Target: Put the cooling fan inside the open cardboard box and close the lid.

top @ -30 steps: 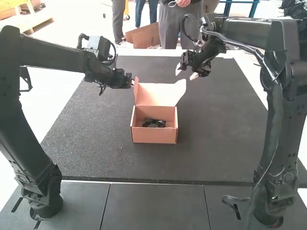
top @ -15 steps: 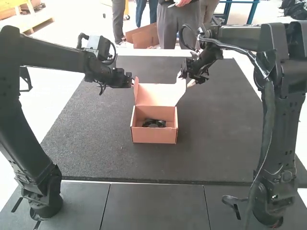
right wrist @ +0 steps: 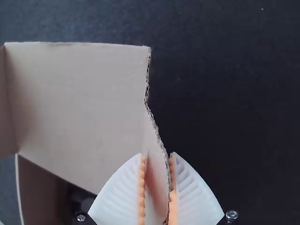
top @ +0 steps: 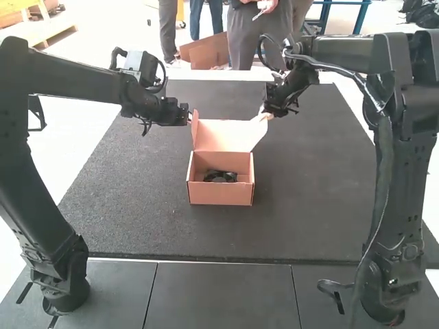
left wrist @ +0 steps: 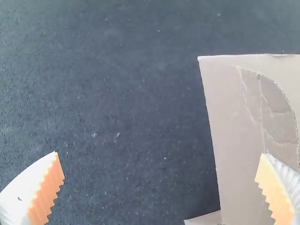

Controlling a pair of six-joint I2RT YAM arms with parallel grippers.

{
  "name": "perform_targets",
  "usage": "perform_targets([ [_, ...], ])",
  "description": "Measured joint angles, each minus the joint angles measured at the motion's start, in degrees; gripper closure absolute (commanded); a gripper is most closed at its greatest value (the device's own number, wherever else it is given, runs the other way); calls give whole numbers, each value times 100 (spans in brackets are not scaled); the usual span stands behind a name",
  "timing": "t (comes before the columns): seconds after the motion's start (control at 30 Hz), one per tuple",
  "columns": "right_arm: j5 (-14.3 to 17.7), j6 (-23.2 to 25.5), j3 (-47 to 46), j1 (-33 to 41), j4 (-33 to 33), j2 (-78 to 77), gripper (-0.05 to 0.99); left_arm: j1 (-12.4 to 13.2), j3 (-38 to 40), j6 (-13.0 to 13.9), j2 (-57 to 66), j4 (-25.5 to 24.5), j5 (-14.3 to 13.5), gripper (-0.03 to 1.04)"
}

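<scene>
High view: fan [top: 219, 176] inside box [top: 221, 193] on dark mat [top: 123, 185]; lid [top: 226, 135] upright. Left claw [top: 185, 115] just beside lid's left edge.
Left wrist view: fingers [left wrist: 44, 187] wide apart.
Right wrist view: right claw [right wrist: 157, 187] clamped on lid's edge.

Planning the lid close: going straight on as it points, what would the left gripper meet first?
Probably the raised lid, which lies ahead of one finger; depth unclear. Otherwise the black mat.
</scene>
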Motion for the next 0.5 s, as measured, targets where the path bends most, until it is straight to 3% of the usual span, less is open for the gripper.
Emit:
perform_targets([
  [0.13,-4,2,0,0,7,0,95,0,2,0,0,-2,-2,4],
  [0.5,61,-61,223,72,-297,0,95,0,57,-2,0,-109,0,4],
])
